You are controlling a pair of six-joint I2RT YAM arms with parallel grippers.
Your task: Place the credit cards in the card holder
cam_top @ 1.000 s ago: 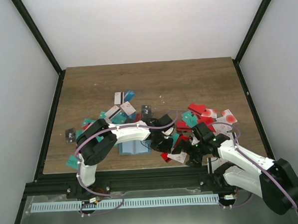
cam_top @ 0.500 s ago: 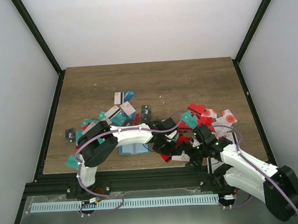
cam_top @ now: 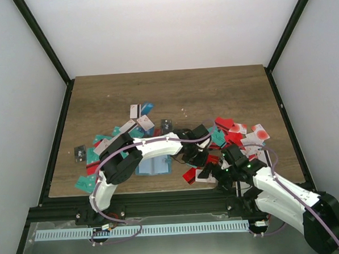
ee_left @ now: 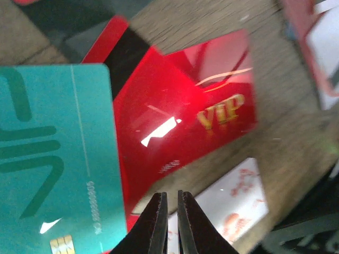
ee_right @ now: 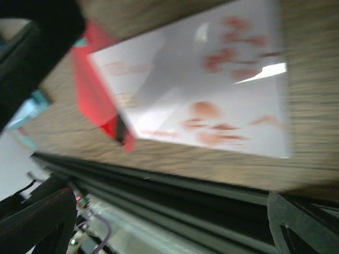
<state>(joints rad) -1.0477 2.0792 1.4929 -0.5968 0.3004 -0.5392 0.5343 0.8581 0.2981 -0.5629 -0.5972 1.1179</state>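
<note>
Top external view: the brown worktop (cam_top: 173, 92) carries everything, and both arms crowd its near right part. The left arm (cam_top: 153, 148) stretches sideways from its base and crosses above the card holder (cam_top: 152, 167). The holder lies spread flat and light blue near the front edge, just left of the heap. Unfolded like that, it looks ready to take a card. The right arm (cam_top: 275, 184) leans in from the other side, so the two wrists meet over the same patch. The credit cards (cam_top: 229, 136) lie scattered in a loose band across the worktop, thickest in red and white where the arms work. None that I can see sits in the holder.

From the left wrist, a teal card (ee_left: 53, 159) overlaps a red VIP card (ee_left: 185, 116), with a white card (ee_left: 235, 198) below them. The left arm's jaws are pressed almost together, and their fingers (ee_left: 158, 225) aim at the red card's lower edge with nothing visible between them. I'd guess they mean to nudge or pry that thin edge, since a flat card offers little to grip.

The right wrist view is blurred: a blotched white card (ee_right: 212, 84) lies partly over a red one (ee_right: 98, 106). The right jaws are wide apart.
</note>
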